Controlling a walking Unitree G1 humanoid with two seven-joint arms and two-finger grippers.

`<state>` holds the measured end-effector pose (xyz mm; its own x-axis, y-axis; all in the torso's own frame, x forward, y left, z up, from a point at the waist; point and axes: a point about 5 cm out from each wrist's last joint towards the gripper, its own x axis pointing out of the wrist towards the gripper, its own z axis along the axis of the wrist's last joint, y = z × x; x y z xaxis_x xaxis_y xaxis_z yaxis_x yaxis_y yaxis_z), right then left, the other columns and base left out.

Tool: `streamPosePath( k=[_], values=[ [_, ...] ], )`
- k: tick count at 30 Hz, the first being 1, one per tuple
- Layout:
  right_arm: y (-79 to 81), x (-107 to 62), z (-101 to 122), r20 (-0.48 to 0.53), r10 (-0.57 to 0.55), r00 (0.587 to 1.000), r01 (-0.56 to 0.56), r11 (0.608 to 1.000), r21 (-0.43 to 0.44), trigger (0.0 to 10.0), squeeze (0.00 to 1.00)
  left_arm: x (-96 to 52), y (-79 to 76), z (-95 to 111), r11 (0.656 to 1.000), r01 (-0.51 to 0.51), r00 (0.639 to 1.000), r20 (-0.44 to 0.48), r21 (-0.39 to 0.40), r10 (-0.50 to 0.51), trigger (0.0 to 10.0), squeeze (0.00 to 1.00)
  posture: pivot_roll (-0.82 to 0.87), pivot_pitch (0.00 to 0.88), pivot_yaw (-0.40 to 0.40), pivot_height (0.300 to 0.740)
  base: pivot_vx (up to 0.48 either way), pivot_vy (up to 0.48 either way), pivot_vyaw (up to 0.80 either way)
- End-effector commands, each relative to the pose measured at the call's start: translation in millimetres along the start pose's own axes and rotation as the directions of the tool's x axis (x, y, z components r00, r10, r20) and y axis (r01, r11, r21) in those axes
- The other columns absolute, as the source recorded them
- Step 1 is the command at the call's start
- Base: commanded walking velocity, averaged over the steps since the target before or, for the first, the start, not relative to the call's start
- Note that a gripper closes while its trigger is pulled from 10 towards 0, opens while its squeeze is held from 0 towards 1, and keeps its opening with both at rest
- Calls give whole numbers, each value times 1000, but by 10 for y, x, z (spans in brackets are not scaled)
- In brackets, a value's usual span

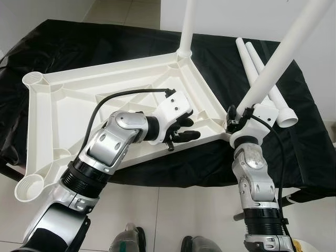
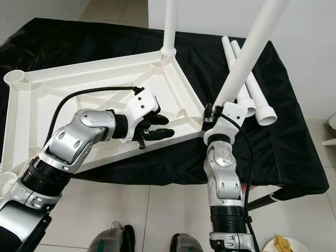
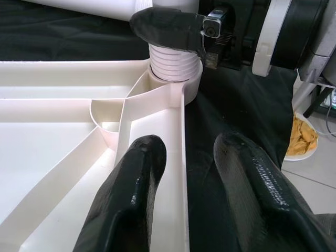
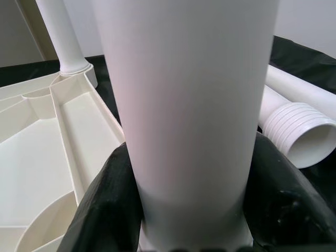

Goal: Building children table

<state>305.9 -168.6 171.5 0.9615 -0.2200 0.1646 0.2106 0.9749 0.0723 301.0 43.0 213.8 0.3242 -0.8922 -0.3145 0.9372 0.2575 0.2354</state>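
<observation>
So the upside-down tabletop (image 1: 105, 105) is lying on the black-covered table (image 1: 294, 152), with its near-right corner socket well in from the table's front edge. The right gripper (image 1: 242, 116) has its fingers clamped around a white leg (image 1: 278, 58), and the threaded end is sitting in that corner socket (image 3: 173, 84), though the leg is leaning pretty hard to the right.

The left gripper (image 1: 185, 129) has its fingers spread and straddling the tabletop's near rim just beside that corner, basically hovering over it.

If I were doing this step, I'd stand the leg up straight over the socket before twisting, otherwise the threads will probably cross or bind. Getting that left gripper pressing on the rim seems smart too, so the top doesn't spin or slide off the edge.

Count: one tabletop, four legs total. One is already standing in the far corner (image 1: 186, 26), one is in hand, and two spare legs (image 1: 262, 79) lie side by side toward the table's right edge. Two sockets on the left side look open.
</observation>
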Motion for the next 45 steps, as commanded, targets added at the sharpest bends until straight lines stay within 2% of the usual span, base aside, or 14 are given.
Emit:
streamPosePath(
  k=[1, 4, 5, 6, 14, 15, 21, 24, 38, 39, 40, 41, 45],
  values=[
    [-127, -36, -186, -89, -52, 995, 50, 998, -23, 10000, 0, -10, 8, -4, 999, -35, 999, -4, 12, 35, 10000, 0, -4, 116, 2, 740, 0, 0, 0],
    [-125, -35, -190, -92, -51, 994, 49, 999, -21, 10000, 0, -11, 8, -3, 999, -34, 999, -4, 13, 34, 10000, 0, -4, 116, 2, 740, 0, 0, 0],
    [-121, -35, -191, -92, -47, 995, 46, 999, -14, 10000, 184, -12, 7, -3, 999, -34, 999, -4, 14, 34, 10000, 0, -3, 114, 4, 740, 0, 0, 0],
    [-117, -36, -188, -89, -40, 995, 40, 999, -7, 10000, 1000, -12, 7, -2, 999, -34, 999, -4, 14, 34, 10000, 0, -3, 114, 3, 740, 0, 0, 0],
    [-122, -41, -183, -88, -38, 995, 37, 999, -13, 10000, 1000, -13, 1, -1, 999, -33, 999, -4, 14, 33, 10000, 0, -5, 116, 3, 740, 0, 0, 0],
    [-120, -40, -178, -84, -33, 996, 32, 999, -13, 10000, 0, -13, -1, -1, 999, -32, 999, -4, 14, 32, 10000, 0, -5, 117, 3, 740, 0, 0, 0],
    [-79, -31, -134, -59, 13, 998, -13, 1000, 0, 10000, 0, -10, -1, -1, 999, -31, 1000, -3, 14, 31, 10000, 0, -4, 117, 4, 740, 0, 0, 0],
    [-46, -31, -106, -47, 62, 997, -60, 998, 34, 10000, 0, -7, -6, -2, 1000, -29, 1000, -2, 12, 29, 10000, 0, -5, 118, 5, 740, 0, 0, 0],
    [-43, -29, -34, -4, 159, 987, -158, 986, 43, 10000, 0, -7, -6, -4, 1000, -27, 1000, -4, 11, 27, 10000, 0, -6, 123, 6, 740, 0, 0, 0],
    [-51, -26, -27, -2, 165, 986, -164, 986, 42, 10000, 78, -8, -7, -4, 1000, -26, 1000, -4, 12, 26, 10000, 0, -6, 124, 8, 740, 0, 0, 0],
    [-51, -26, -27, -2, 165, 986, -164, 986, 42, 10000, 78, -8, -7, -4, 1000, -26, 1000, -4, 12, 26, 10000, 0, -6, 124, 8, 740, 0, 0, 0],
    [-58, -19, -15, 3, 177, 984, -177, 983, 45, 10000, 1000, -8, -7, -3, 1000, -26, 1000, -4, 12, 26, 10000, 0, -6, 124, 8, 740, 0, 0, 0],
    [-87, 0, 8, 13, 184, 983, -185, 982, 37, 10000, 1000, -8, -6, -3, 1000, -25, 1000, -5, 13, 26, 10000, 0, -6, 124, 8, 740, 0, 0, 0]
  ],
)
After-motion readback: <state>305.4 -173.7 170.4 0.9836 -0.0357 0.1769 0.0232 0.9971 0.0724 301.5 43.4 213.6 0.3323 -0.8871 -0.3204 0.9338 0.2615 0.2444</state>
